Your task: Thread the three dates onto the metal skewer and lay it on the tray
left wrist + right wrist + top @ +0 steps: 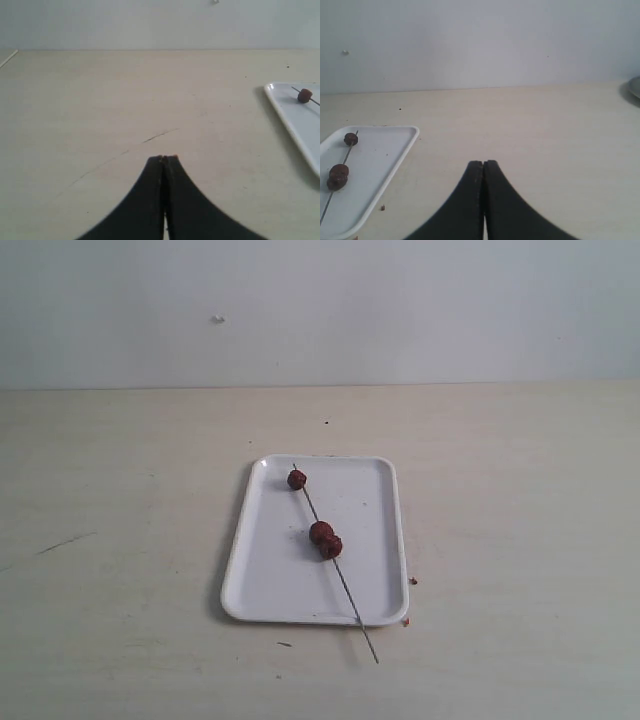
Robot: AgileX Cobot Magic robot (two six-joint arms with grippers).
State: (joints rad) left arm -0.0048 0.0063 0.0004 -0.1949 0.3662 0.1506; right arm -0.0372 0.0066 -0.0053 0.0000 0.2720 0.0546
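At centre frame in the exterior view, the tray point(268, 580) carries the metal skewer point(349, 595), laid diagonally from upper left to lower right with its lower tip overhanging the rim. The three dates point(322, 533) are threaded on it: one near the upper end, two touching at mid-length. The rod is probably stiff, light and slick; the dates look soft and liable to slide. Best hold: the bare lower section. Left jaws and right jaws are clenched, empty, well apart from the tray. The surface point(520, 540) is pale and scuffed, with crumbs point(405, 621); the wall point(400, 310) is plain white.

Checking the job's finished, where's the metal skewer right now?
In the exterior view the metal skewer lies diagonally across the tray, mid-frame, threaded through the three dates, its camera-side tip overhanging the rim.
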